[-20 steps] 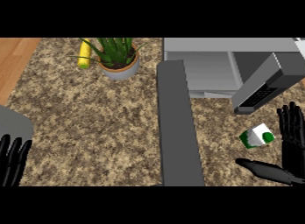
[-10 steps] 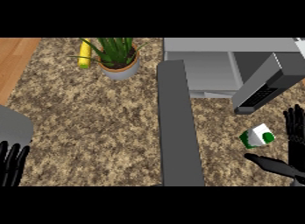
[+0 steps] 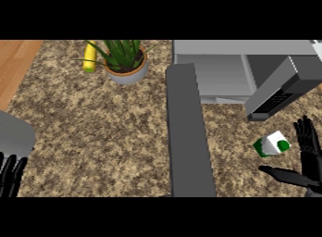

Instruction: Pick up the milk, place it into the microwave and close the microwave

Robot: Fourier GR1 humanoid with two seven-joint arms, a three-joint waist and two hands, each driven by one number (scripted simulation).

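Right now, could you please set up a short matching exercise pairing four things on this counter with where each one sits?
Things:
1. milk carton
2. potted plant
3. microwave
4. left robot hand

Places:
A. lower left corner, fingers up
B. upper right, door open
C. beside the open right robot hand
D. upper left, next to a yellow object

Pairs: 1-C, 2-D, 3-B, 4-A

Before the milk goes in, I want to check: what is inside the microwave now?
The microwave stands open, and the visible part of its grey cavity shows nothing inside. Its control panel covers the cavity's right part. The milk still lies outside on the counter.
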